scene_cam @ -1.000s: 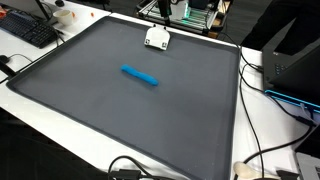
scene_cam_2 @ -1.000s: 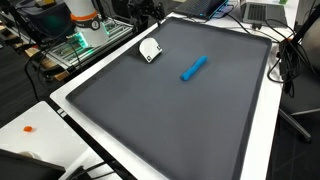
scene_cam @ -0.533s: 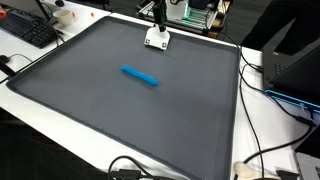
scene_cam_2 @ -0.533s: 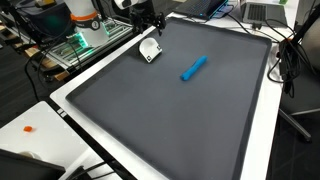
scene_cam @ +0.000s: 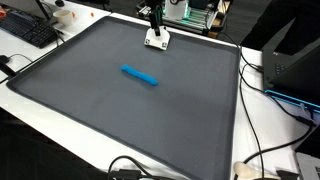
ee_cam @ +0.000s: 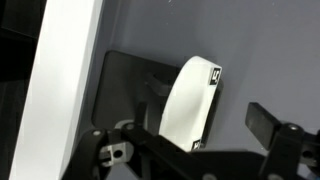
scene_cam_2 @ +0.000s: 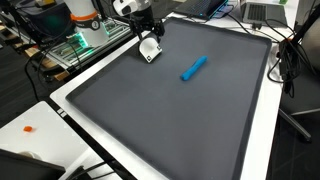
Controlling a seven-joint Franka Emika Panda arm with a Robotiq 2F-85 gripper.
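In an exterior view the gripper [scene_cam: 155, 22] hangs with its jaws spread wide, holding nothing, just above a small rounded white plastic piece [scene_cam: 157, 40] at the far edge of the dark grey mat [scene_cam: 90, 110] on the tabletop [scene_cam: 40, 130]. A blue marker-like stick [scene_cam: 140, 75] lies well apart, mid-mat. The wrist view shows the piece's smooth curved shell: I'd judge it light, stiff and rather slippery, best pinched across the narrow sides; a white cup shows beside the keyboard in an exterior view.

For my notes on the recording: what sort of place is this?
Probably a lab or office: a keyboard and cables lie beside the mat, and a laptop stands nearby.
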